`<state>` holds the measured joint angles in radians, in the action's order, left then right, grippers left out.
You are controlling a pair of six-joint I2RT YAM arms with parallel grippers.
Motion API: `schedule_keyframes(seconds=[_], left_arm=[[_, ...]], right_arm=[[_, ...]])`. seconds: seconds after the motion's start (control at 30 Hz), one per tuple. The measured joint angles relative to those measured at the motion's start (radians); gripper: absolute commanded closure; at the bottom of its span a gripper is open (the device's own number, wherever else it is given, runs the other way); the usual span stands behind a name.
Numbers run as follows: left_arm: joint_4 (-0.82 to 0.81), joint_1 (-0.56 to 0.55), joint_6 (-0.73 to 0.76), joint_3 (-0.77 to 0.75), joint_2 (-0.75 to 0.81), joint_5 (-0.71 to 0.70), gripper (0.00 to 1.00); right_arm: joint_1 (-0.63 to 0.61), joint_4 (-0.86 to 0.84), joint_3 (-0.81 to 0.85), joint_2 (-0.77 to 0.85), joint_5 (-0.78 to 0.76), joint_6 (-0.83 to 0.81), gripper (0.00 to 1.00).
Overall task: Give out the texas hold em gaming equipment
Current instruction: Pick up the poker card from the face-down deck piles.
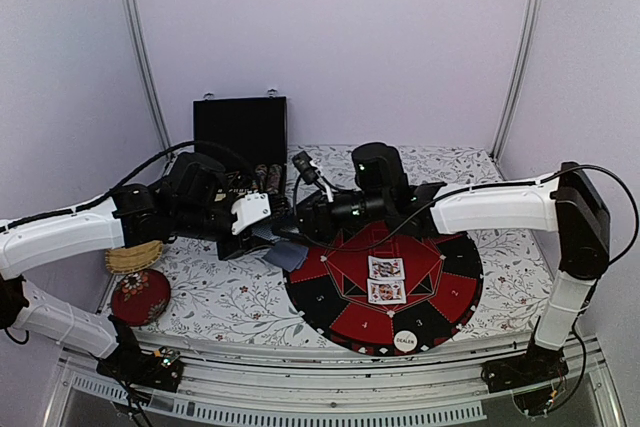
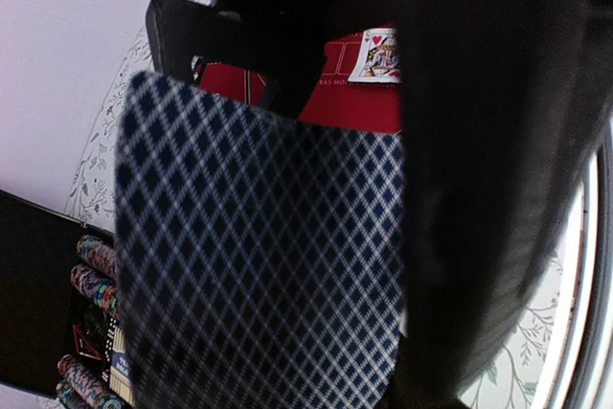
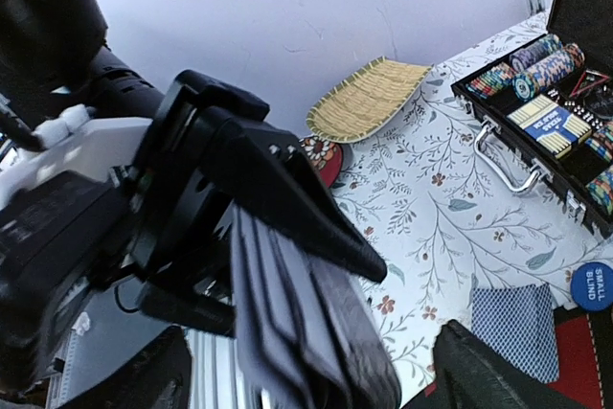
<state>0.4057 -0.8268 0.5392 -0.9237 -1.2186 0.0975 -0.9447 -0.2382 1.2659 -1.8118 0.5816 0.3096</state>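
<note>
My left gripper (image 1: 262,230) is part open around a stack of playing cards (image 2: 259,256) with blue diamond backs, held above the table left of the mat. In the right wrist view the cards (image 3: 287,323) show fanned edge-on. My right gripper (image 1: 290,223) is open, with a finger on each side of the held cards (image 3: 297,375). Two overlapping face-down cards lie at the mat's left edge. Two face-up cards (image 1: 386,267) (image 1: 386,291) lie in the middle of the mat. A white DEALER button (image 1: 405,341) sits at the mat's near edge. A blue SMALL BLIND button (image 3: 592,284) lies by the face-down cards (image 3: 517,328).
The round red-and-black mat (image 1: 450,277) lies centre right. The open black chip case (image 1: 240,132) with rows of chips (image 3: 541,59) stands at the back. A woven tray (image 1: 133,259) and a red round dish (image 1: 140,297) sit at the left.
</note>
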Motion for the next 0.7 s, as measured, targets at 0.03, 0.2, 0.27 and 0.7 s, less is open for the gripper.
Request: schedule_keyframes(seconds=[0.03,0.2,0.27,0.7], left_arm=[[0.0,0.0,0.0,0.0,0.0,0.0,0.53],[0.0,0.0,0.0,0.0,0.0,0.001,0.54],[0.0,0.0,0.0,0.0,0.0,0.002,0.54],[0.002,-0.001,0.0,0.002,0.0,0.002,0.54]], right_arm=[[-0.004,-0.004,0.011,-0.016,-0.008,-0.005,0.21],[-0.007,-0.009,0.035,-0.043,-0.066,-0.013,0.41],[-0.007,-0.005,0.035,-0.043,-0.091,-0.012,0.46],[-0.01,0.078,-0.011,0.052,-0.208,-0.011,0.61]])
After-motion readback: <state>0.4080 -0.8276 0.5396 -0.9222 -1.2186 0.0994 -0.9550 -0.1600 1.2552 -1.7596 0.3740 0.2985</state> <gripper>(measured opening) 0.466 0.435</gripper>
